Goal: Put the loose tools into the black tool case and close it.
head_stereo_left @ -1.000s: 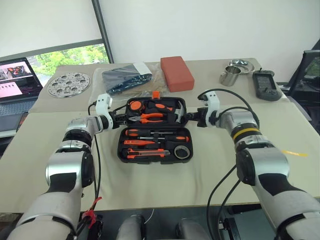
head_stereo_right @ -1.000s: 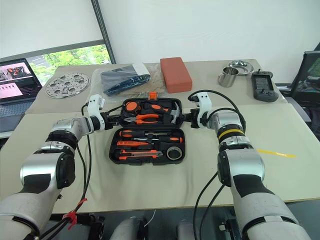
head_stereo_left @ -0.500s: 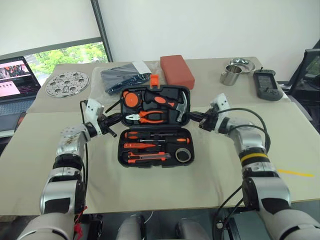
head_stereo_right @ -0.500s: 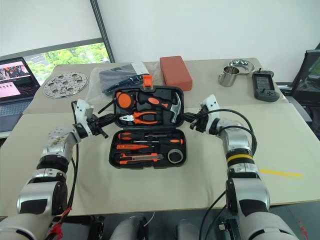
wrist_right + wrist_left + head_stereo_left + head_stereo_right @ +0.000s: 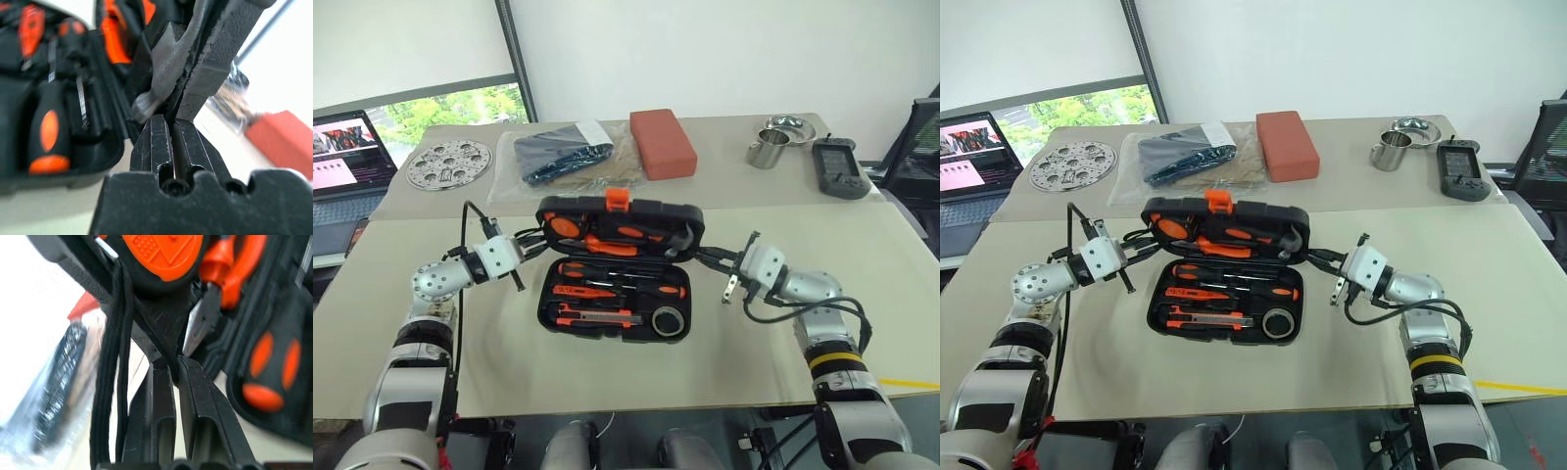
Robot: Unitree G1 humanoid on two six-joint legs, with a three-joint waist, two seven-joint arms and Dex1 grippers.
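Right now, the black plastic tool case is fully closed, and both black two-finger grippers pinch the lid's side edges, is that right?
Not quite. The black plastic tool case is half open: the left eye view shows its lid tilted up over the tools in the lower tray. The left gripper and right gripper do pinch the lid's side edges.

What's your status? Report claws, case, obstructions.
Left claw and right claw shut on lid edges. Black tool case half closed, tools seated inside. Nothing seen blocking the lid.
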